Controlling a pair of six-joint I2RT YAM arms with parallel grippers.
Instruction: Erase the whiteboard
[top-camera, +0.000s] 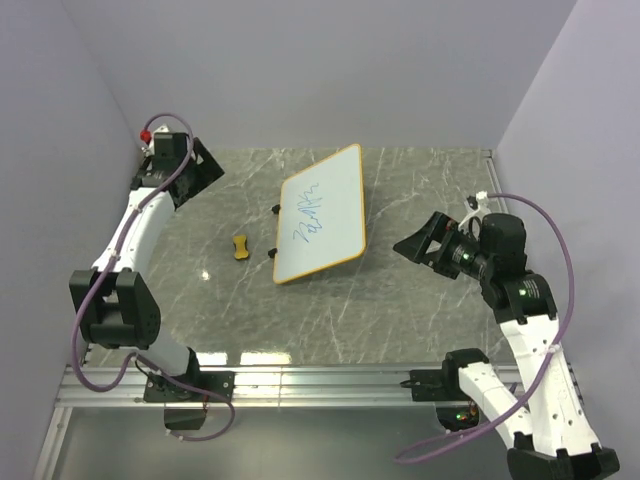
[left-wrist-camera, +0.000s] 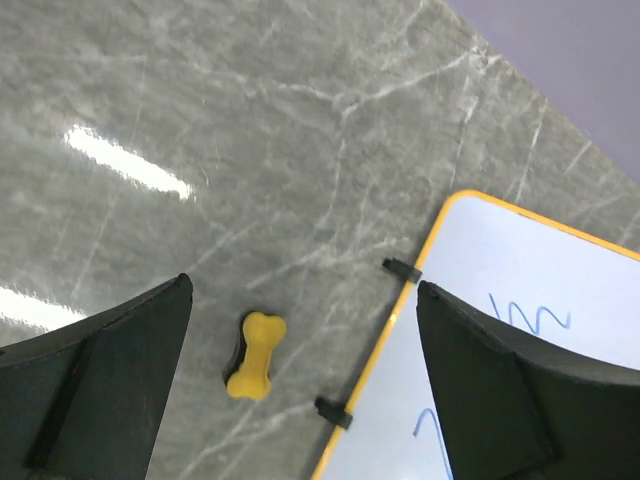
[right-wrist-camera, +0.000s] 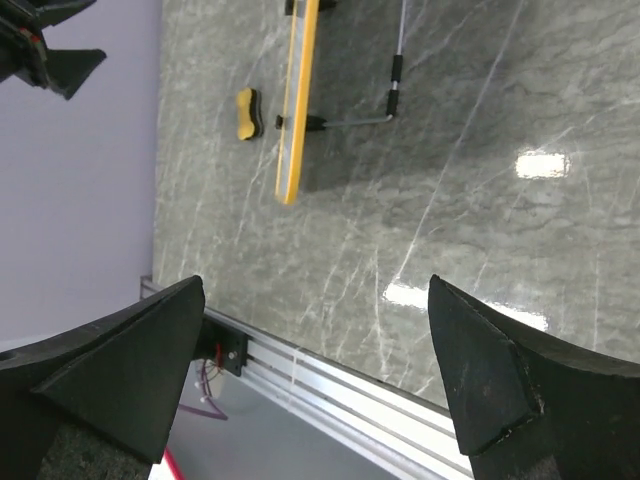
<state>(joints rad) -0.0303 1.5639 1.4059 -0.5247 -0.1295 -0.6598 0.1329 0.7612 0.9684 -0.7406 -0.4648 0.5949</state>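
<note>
whiteboard (top-camera: 322, 215): white rectangle, rounded corners, thin orange rim. Sits mid-table (top-camera: 420, 300), long axis skewed, far corner swung to the right. Face not clean: blue scribbles across the middle, running along its length. Two small black clips (left-wrist-camera: 334, 411) on its left long edge. Right wrist view gets it edge-on (right-wrist-camera: 297, 90): not flat, it's tilted, propped on a thin wire leg (right-wrist-camera: 394, 68) behind it.

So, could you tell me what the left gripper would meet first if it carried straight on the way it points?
Probably bare table, between the yellow eraser and the clipped edge of the whiteboard; the left wrist view centres the open left gripper there. Both lie close by, so this is uncertain.
</note>
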